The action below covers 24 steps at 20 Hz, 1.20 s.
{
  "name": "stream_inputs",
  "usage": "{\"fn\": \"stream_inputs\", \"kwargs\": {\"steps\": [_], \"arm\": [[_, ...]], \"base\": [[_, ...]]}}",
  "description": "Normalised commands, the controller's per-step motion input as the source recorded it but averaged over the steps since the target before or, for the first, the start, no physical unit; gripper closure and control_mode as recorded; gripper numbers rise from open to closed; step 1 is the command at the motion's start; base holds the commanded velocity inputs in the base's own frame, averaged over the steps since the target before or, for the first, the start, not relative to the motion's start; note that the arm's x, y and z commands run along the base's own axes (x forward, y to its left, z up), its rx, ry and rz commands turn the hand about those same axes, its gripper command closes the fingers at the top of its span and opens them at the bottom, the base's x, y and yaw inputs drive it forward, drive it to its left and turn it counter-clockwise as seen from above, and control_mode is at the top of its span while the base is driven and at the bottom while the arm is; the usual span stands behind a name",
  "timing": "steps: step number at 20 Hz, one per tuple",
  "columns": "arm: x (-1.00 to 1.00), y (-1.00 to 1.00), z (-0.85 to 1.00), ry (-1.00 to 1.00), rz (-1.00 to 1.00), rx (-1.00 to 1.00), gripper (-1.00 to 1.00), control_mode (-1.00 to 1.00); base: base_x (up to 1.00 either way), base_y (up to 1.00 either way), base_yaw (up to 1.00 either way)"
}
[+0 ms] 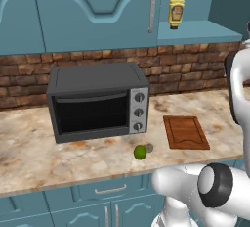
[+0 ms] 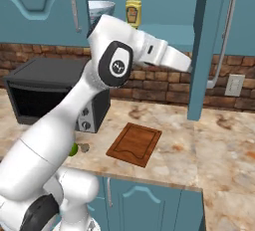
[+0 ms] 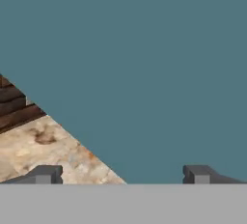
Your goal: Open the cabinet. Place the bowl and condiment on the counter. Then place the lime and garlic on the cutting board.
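The upper cabinet stands open, its teal door [image 2: 201, 46] swung out edge-on over the counter. On the shelf [image 1: 195, 31] inside stands a yellow condiment bottle [image 1: 176, 13] [image 2: 132, 13], with a pale bowl [image 2: 102, 8] beside it, partly hidden behind my arm. A green lime [image 1: 140, 151] [image 2: 74, 149] and a small grey garlic [image 1: 149, 147] [image 2: 84, 148] lie together on the counter, left of the wooden cutting board [image 1: 185, 132] [image 2: 134, 144]. My gripper [image 3: 121, 175] is open with nothing between its fingers, close against the teal door face [image 3: 144, 63].
A dark toaster oven [image 1: 97, 101] sits on the marble counter [image 1: 58, 152] left of the lime. The brick backsplash [image 1: 185, 69] runs behind. The open door's long handle [image 2: 226, 31] faces right, near a wall socket [image 2: 234, 85]. A closed cabinet door [image 1: 93, 11] hangs above the oven.
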Motion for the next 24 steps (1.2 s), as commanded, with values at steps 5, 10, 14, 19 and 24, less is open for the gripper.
{"fn": "stream_inputs", "kwargs": {"steps": [5, 10, 14, 19, 24], "arm": [[-0.42, 0.71, -0.01, 0.0, 0.16, 0.03, -1.0, -1.0], [-0.29, 1.0, 0.0, 0.0, 0.37, 0.0, -1.0, -1.0], [-0.02, 1.0, 0.0, -0.04, 0.47, 0.0, -1.0, -1.0], [0.02, 1.0, 0.12, -0.01, 0.49, 0.03, -1.0, -1.0], [0.3, 1.0, 0.24, 0.0, 0.36, 0.19, -1.0, -1.0]], "base": [[0.0, 0.0, 0.0], [0.0, 0.0, 0.0], [0.0, 0.0, 0.0], [0.0, 0.0, 0.0], [0.0, 0.0, 0.0]]}}
